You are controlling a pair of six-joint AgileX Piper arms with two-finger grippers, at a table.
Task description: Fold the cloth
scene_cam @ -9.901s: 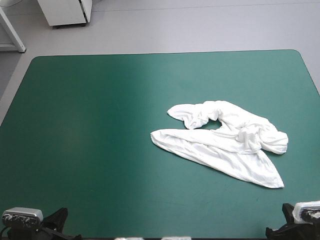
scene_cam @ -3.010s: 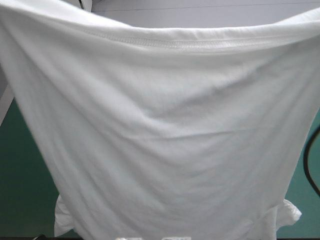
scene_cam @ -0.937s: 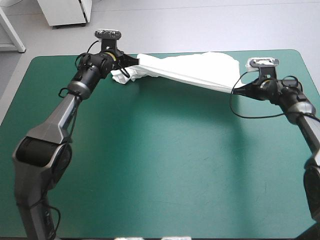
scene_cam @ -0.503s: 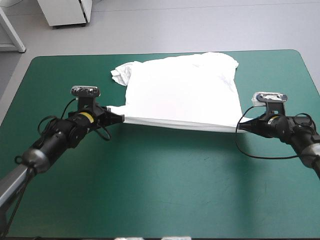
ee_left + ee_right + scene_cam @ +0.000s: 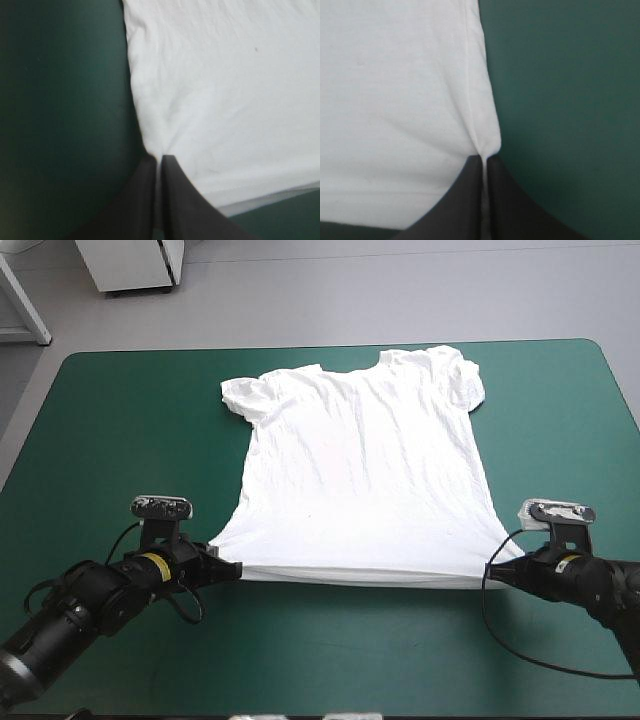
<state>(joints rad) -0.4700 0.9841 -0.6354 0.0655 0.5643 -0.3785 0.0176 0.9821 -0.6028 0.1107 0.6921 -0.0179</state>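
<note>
While I watch from the high view, the wide bench with its teal-green cover [image 5: 120, 440] fills most of what I can see. On it lies the white short-sleeved fabric T-shirt [image 5: 360, 480], spread flat and a little right of centre. Its collar and both sleeves point toward the far edge and its hem toward the near edge. Soft wrinkles run down the body, and the sleeve on my left side is slightly bunched. The hem is drawn into a nearly straight line between my two arms, with a thin shadow under it.

My left arm comes in low from the near left corner, and the left gripper [image 5: 232, 570] sits at the hem's left corner. My right arm reaches in from the near right, and the right gripper [image 5: 495, 577] sits at the hem's right corner.

Through the left wrist camera, the curved black fingers [image 5: 145, 200] are clenched on the T-shirt, a pinch of cloth caught at their tips and small creases fanning away. The right wrist camera shows the same thing: its fingers [image 5: 510, 200] are pressed together on the corner fold, with the side seam running straight ahead.

A tiny dark speck [image 5: 256, 49] marks the cloth ahead of the left gripper
</note>
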